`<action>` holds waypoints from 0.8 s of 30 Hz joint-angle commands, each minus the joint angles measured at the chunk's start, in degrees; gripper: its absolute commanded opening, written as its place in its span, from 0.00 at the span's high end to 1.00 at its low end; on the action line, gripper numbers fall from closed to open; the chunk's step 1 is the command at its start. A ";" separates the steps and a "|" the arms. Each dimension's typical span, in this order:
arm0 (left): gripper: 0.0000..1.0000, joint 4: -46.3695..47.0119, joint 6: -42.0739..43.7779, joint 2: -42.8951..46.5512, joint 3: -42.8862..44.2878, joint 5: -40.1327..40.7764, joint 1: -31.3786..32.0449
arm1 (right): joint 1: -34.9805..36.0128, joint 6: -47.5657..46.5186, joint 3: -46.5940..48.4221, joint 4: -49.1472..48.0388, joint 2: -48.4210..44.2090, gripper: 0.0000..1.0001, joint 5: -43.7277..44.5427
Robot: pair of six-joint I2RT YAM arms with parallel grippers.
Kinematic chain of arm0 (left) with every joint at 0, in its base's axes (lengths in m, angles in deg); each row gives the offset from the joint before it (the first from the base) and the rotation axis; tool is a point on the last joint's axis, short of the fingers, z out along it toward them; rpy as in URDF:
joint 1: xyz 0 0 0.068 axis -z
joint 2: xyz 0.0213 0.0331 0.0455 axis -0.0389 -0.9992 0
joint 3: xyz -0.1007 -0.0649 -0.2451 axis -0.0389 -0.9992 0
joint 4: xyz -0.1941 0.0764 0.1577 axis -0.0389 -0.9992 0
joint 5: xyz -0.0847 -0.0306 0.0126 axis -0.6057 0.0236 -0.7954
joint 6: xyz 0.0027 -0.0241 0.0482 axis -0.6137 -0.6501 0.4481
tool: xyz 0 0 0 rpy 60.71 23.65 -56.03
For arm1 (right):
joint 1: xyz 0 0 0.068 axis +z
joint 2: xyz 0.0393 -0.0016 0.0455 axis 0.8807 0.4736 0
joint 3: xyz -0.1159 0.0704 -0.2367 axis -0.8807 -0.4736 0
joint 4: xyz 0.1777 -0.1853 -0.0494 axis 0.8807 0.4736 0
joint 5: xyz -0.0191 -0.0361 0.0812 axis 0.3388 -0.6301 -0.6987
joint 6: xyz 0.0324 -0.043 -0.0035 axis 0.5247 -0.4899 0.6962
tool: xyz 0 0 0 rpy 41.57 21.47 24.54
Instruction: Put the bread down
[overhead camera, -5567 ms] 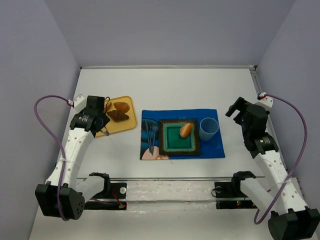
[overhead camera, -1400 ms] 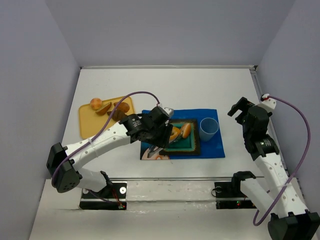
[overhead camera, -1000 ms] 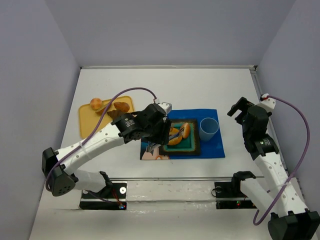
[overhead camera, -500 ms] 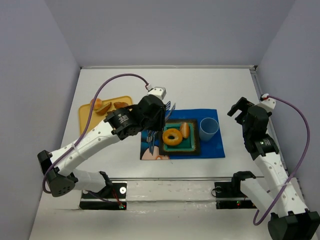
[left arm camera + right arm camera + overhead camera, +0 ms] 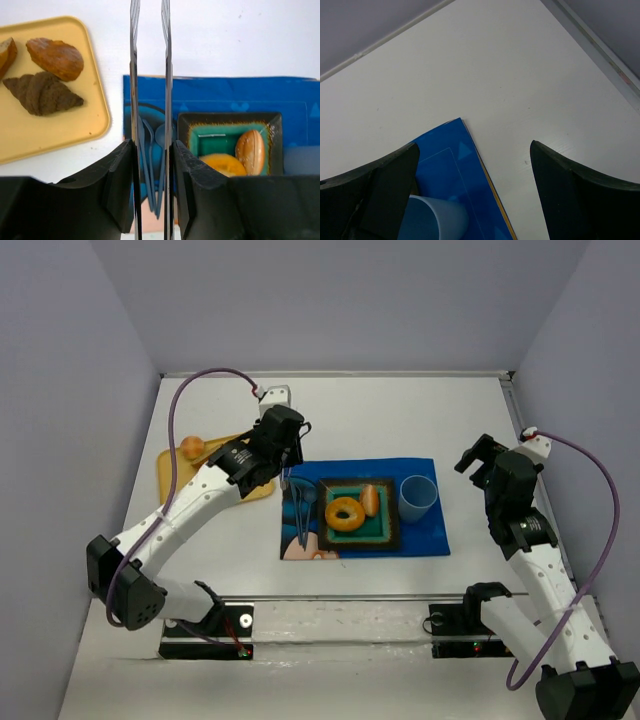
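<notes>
Resting in dish [image 5: 350, 483]: 1 bagel [image 5: 346, 513], 1 roll [image 5: 370, 499]; L tool [image 5: 149, 20] barely apart, R tool [image 5: 473, 150] wide.

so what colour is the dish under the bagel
The dish is teal inside with a dark brown rim; best seen in the top view.

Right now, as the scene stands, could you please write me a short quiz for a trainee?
1. True or false: the bagel and the roll both lie in the green dish.
2. What stands on the blue mat, right of the dish in the top view? A) a bottle B) a blue cup C) a croissant
3. Complete: the left end effector holds ____.
Key: 1 true; 2 B; 3 a pair of tongs.
</notes>
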 commanded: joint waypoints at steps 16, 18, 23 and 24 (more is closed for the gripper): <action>0.49 20.49 6.44 -37.36 22.34 -4.42 -14.90 | -0.10 -0.58 -0.13 -2.32 1.05 0.02 1.00; 0.48 20.04 5.03 -40.25 23.31 -2.23 -15.79 | -0.10 -0.67 0.05 -2.32 1.49 0.02 1.09; 0.48 19.16 3.61 -45.80 27.00 -1.16 -17.20 | -0.10 -0.41 0.40 -2.32 3.51 0.02 1.35; 0.48 19.33 3.79 -47.46 27.45 -1.16 -17.20 | -0.10 -0.58 0.49 -2.32 4.03 0.02 1.53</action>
